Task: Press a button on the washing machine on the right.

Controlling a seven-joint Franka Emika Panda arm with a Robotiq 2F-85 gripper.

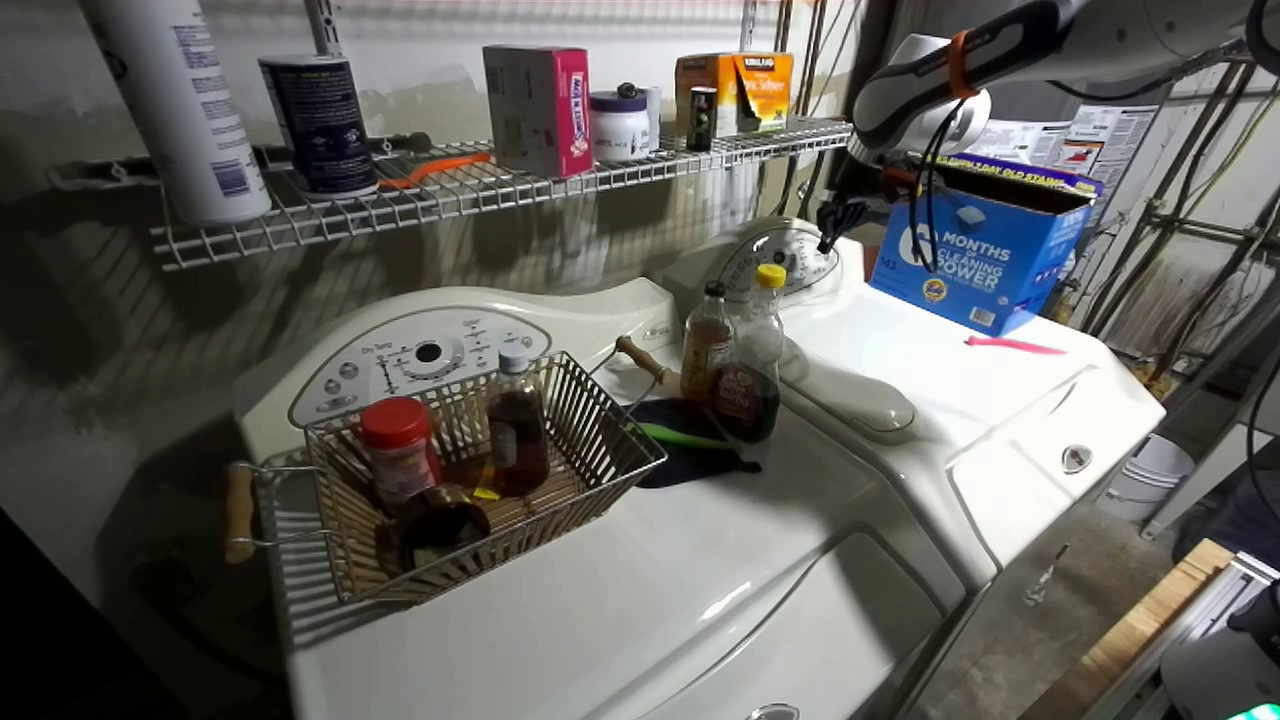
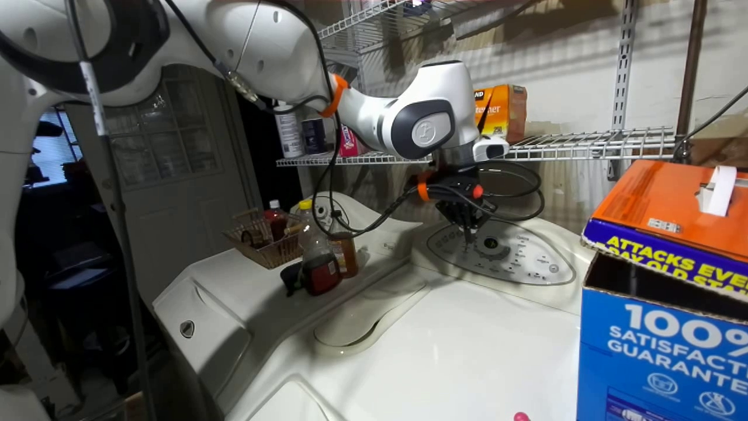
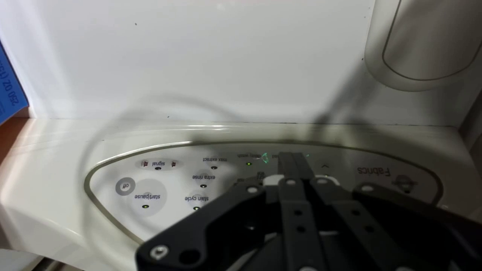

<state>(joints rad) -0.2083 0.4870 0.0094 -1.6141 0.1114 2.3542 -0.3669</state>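
In an exterior view, the blue-and-orange carton stood in the foreground on top of the washing machine, which was located beside the dryer. At the rear of the washing machine, the gripper was positioned over the control panel with its fingers together and nothing visible between them; panel contact could not be determined. The wire shelf was mounted above and behind the washing machine.
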